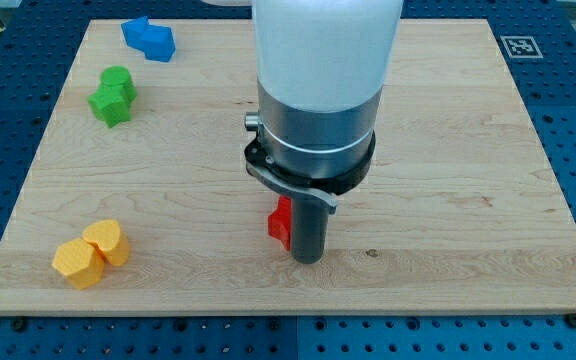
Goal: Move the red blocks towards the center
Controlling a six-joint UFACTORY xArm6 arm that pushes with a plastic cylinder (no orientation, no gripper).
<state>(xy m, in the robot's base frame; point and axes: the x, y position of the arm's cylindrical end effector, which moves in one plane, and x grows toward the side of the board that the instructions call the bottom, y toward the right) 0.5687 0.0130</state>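
Observation:
A red block (280, 222) lies near the board's lower middle, mostly hidden behind my rod; only its left part shows and its shape cannot be made out. My tip (308, 258) rests on the wooden board (448, 180), touching or just right of the red block. The arm's wide white and grey body (318, 90) fills the view's upper middle and hides the board behind it. No other red block shows.
A blue block (149, 38) lies at the top left. A green block (113, 95) sits below it. A yellow-orange block (90, 253) lies at the bottom left. A marker tag (520, 46) is off the board's top right corner.

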